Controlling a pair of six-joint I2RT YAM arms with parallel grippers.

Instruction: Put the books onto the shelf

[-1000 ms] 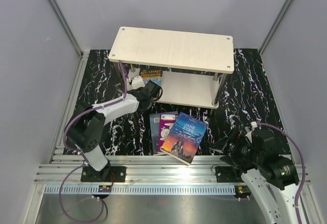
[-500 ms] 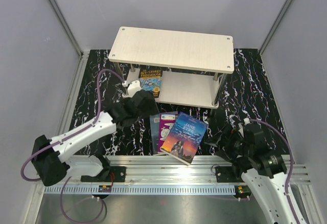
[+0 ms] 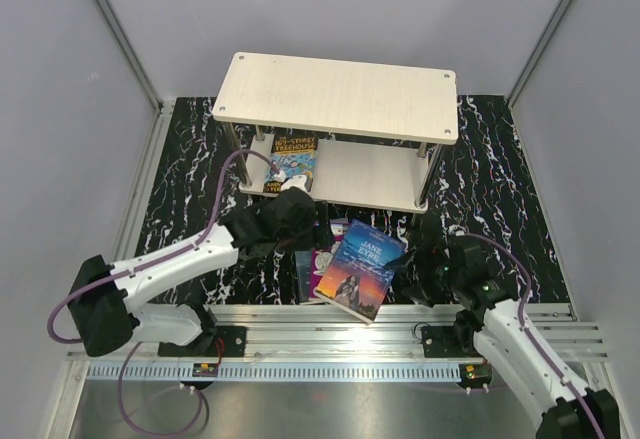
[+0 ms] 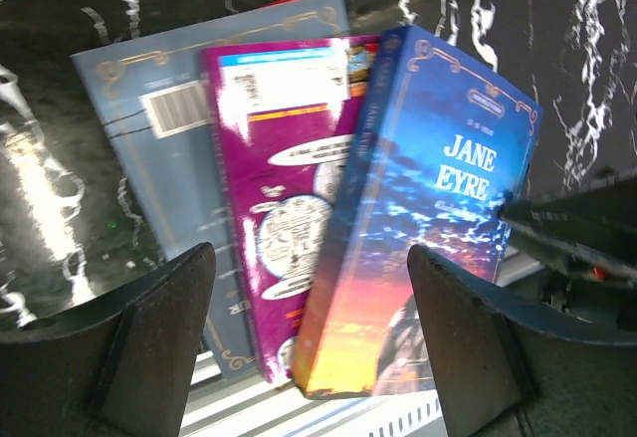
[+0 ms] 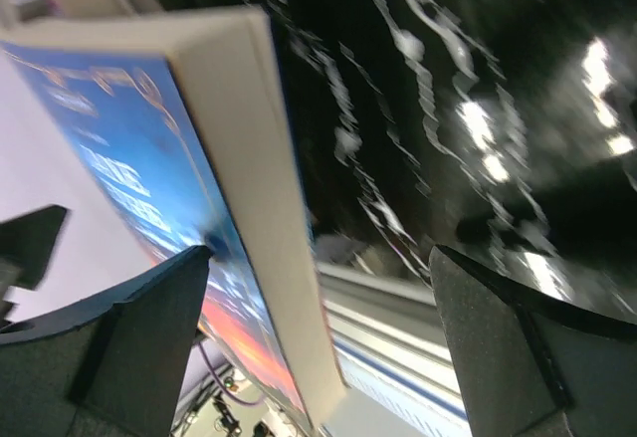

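Observation:
The shelf [image 3: 338, 96] stands at the back, with a blue-yellow Treehouse book [image 3: 292, 162] lying on the left of its lower board. In front lies a stack of books: Jane Eyre [image 3: 360, 269] tilted on top, a purple one [image 3: 322, 257] and a grey-blue one [image 3: 302, 271] underneath. My left gripper [image 3: 322, 231] hovers open above the stack's far side; in the left wrist view its open jaws [image 4: 311, 347] frame Jane Eyre [image 4: 428, 208] and the purple book [image 4: 279, 158]. My right gripper [image 3: 420, 264] is open beside Jane Eyre's right edge, whose page edge [image 5: 259, 178] lies between its fingers [image 5: 129, 347].
Black marbled mat [image 3: 480, 189] covers the table around the shelf. An aluminium rail [image 3: 320, 344] runs along the near edge, and Jane Eyre's corner overhangs it. Grey walls close both sides. The right gripper's tip [image 4: 577, 228] shows at the right of the left wrist view.
My left gripper opened, left the Treehouse book on the lower board, and swung back over the stack. My right arm reached forward to Jane Eyre's right edge.

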